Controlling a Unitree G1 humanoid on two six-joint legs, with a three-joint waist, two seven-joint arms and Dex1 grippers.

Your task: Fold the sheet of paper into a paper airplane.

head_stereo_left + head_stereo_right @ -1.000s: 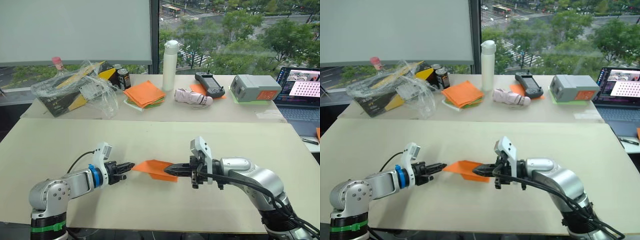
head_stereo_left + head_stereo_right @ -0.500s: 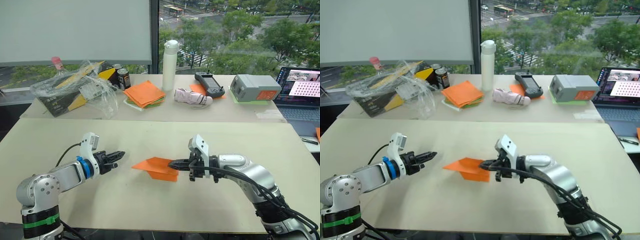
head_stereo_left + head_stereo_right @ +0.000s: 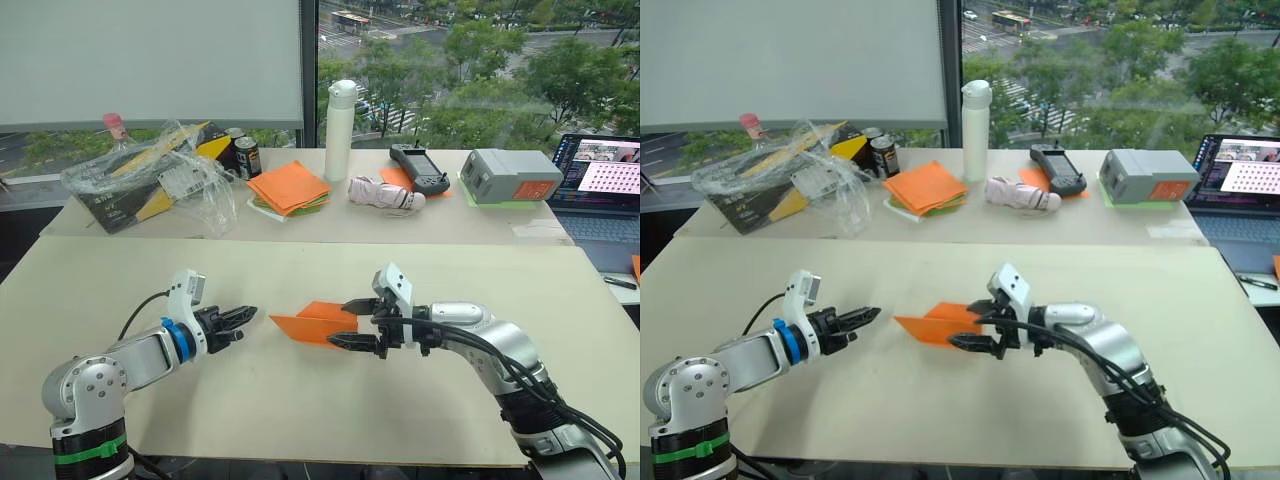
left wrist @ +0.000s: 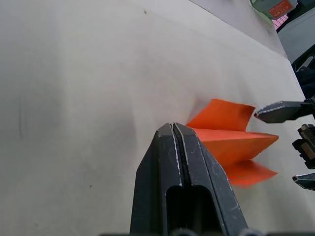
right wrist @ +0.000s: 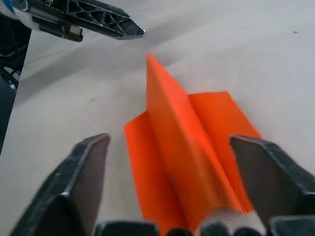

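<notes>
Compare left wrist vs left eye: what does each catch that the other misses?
Left wrist alone: the left gripper seen end-on, its two fingers pressed together with nothing between them, stopped short of the paper airplane's nose.

Left eye alone: the far table's clutter, namely the stack of orange and green sheets, white bottle, handheld controller and laptop.

Both: the orange paper airplane lying on the table, with the right gripper open around its tail.

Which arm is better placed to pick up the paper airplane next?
Probably the right. The right gripper is open, its jaws on either side of the paper airplane's tail. The left gripper is shut and apart from the nose.
</notes>
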